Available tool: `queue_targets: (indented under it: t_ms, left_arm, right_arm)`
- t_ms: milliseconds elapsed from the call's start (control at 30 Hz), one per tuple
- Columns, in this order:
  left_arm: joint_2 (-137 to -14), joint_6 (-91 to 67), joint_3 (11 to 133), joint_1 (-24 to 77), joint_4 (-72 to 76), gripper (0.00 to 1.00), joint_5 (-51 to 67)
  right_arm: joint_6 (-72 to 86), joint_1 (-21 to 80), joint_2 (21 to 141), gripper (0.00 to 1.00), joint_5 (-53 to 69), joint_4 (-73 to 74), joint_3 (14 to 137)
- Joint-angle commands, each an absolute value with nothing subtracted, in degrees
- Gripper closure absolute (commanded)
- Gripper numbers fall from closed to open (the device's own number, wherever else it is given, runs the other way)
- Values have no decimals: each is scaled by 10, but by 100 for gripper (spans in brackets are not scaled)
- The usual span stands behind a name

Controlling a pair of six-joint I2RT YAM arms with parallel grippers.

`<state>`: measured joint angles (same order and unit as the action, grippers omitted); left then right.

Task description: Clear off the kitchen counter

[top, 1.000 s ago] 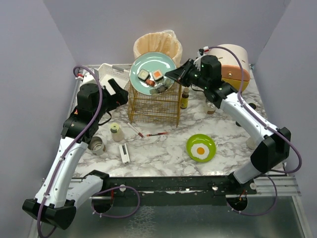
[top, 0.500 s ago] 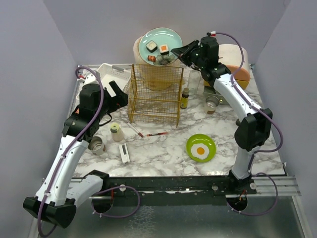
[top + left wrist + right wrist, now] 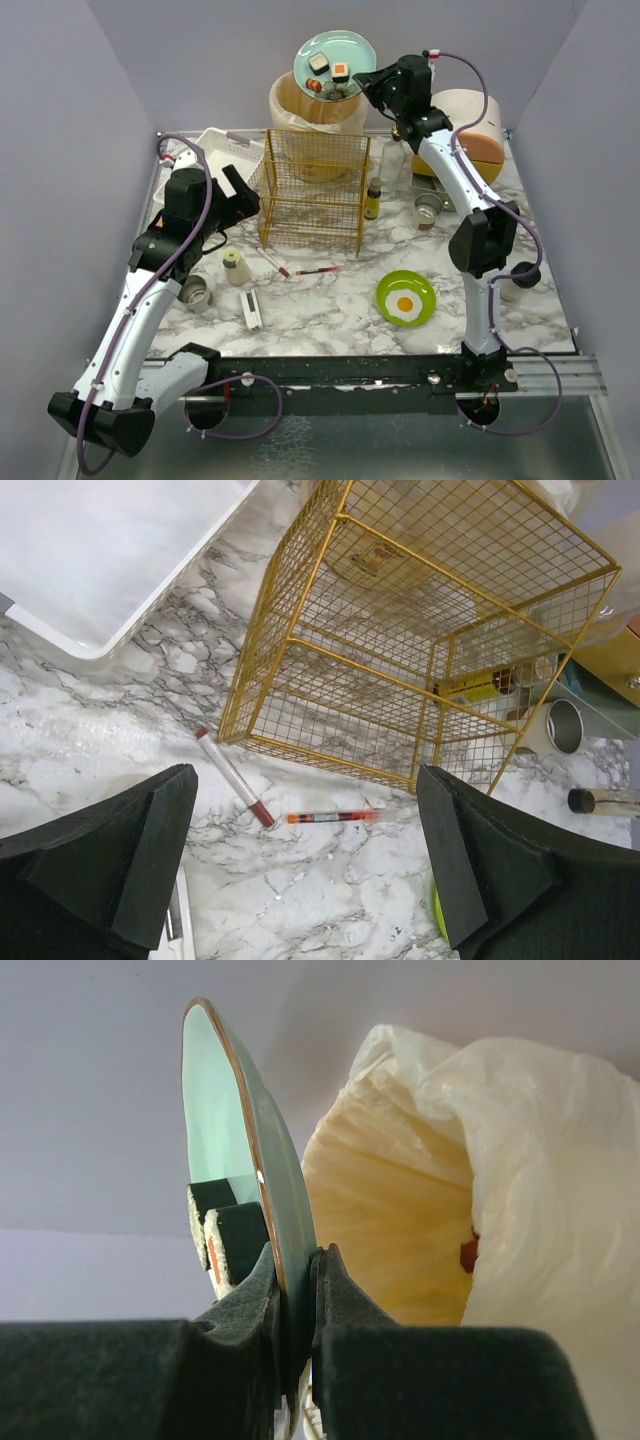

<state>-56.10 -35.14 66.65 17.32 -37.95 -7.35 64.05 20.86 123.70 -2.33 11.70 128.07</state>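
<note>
My right gripper (image 3: 366, 84) (image 3: 297, 1260) is shut on the rim of a pale green plate (image 3: 336, 58) (image 3: 238, 1110). The plate hangs tilted above the bin with the cream bag (image 3: 300, 112) (image 3: 400, 1200). Sushi pieces (image 3: 329, 70) (image 3: 226, 1232) and scraps still sit on the plate. The left gripper (image 3: 240, 196) (image 3: 305, 850) is open and holds nothing. It hovers over the marble kitchen counter (image 3: 320, 312) (image 3: 330, 900). Below it, in front of the wire basket, lie a white-and-red stick (image 3: 232, 778) and an orange pen (image 3: 333, 817).
A gold wire basket (image 3: 312, 190) (image 3: 430, 640) stands mid-counter, with a white tray (image 3: 214, 146) (image 3: 90, 550) behind it to the left. A green plate with an egg (image 3: 405, 298), a dark bottle (image 3: 372, 198), metal cups (image 3: 196, 294), a small jar (image 3: 234, 267) and a peach-and-cream box (image 3: 466, 130) lie around.
The right arm has carried the plate back, from over the wire basket to above the bin. The left arm has barely moved.
</note>
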Motion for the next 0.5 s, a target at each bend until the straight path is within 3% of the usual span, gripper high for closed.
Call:
queue_targets:
  t_ms: [0, 467]
  left_arm:
    - [-566, -355, 672, 174, -392, 1, -73]
    - [-577, -339, 672, 174, -398, 1, -53]
  right_arm:
    - [635, 204, 1261, 100, -68, 23, 1341]
    - [360, 204, 1306, 100, -65, -100, 1386]
